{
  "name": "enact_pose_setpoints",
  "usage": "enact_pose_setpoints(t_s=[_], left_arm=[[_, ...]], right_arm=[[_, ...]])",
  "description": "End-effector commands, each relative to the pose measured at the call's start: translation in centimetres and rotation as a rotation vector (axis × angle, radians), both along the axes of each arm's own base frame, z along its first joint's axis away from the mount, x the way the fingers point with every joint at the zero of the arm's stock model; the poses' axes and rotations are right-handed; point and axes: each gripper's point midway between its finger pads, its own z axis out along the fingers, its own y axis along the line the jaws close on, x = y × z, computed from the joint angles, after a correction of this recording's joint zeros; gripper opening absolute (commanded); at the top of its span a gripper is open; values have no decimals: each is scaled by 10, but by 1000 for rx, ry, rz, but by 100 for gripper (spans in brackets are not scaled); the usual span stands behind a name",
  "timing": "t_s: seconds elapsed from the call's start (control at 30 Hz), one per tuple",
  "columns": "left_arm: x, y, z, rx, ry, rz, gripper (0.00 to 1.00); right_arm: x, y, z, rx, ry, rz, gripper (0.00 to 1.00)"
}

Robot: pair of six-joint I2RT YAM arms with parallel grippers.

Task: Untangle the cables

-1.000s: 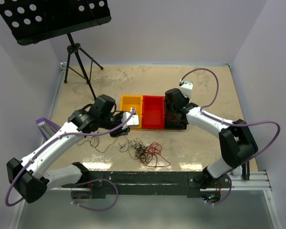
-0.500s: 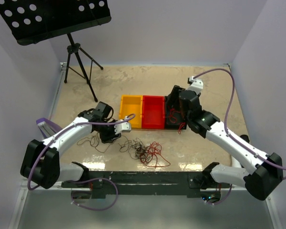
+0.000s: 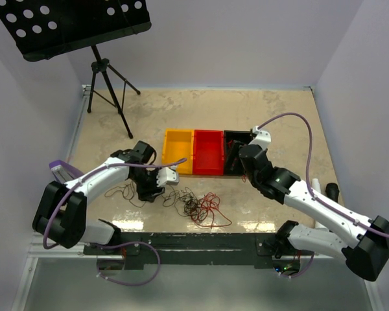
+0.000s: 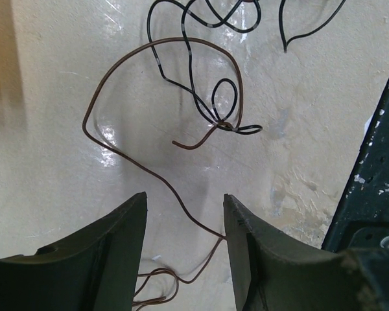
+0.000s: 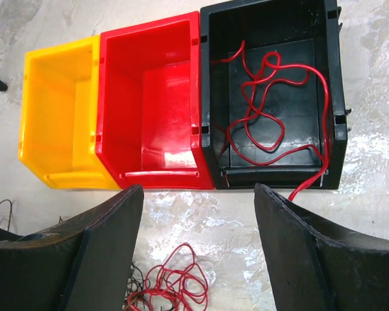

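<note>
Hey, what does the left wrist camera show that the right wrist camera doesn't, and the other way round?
Only the left wrist view: a brown cable running on the table between the left gripper's open fingers, with thin black cables beyond it.
Only the right wrist view: the whole row of yellow bin, red bin and black bin, a red cable lying in the black one, and a red tangle near the right gripper.
Both: open fingers over the shiny beige table with loose cables on it.
</note>
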Motion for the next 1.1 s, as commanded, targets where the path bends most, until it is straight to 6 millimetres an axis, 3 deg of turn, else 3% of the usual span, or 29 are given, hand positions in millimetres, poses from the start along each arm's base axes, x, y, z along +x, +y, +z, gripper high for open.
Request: enact_pose_setpoints(t_s=[0.0, 0.17, 0.33, 0.47, 0.63, 0.77, 0.9, 1.07], left_arm=[[-4, -1, 3, -24, -10, -32, 55], [-4, 11, -19, 35, -26, 0, 41], [21, 7, -3, 31, -124, 35, 11], [47, -6, 44, -39, -245, 79, 0], [64, -22, 129, -175, -359, 160, 0], [64, -26, 187, -243, -428, 183, 0], [56, -27, 219, -284, -439, 191, 0], [52, -30, 245, -335, -463, 201, 0]], right_arm=[[0, 3, 4, 24, -5, -14, 73], [-1, 5, 10, 33, -16, -11, 72], [-2, 12, 8, 42, -19, 31, 73], [-5, 31, 14, 95, -53, 142, 74], [-8, 50, 27, 131, -104, 253, 77], [-16, 71, 36, 192, -148, 376, 78], [-32, 103, 46, 273, -197, 523, 78], [-56, 145, 31, 270, -174, 592, 78]])
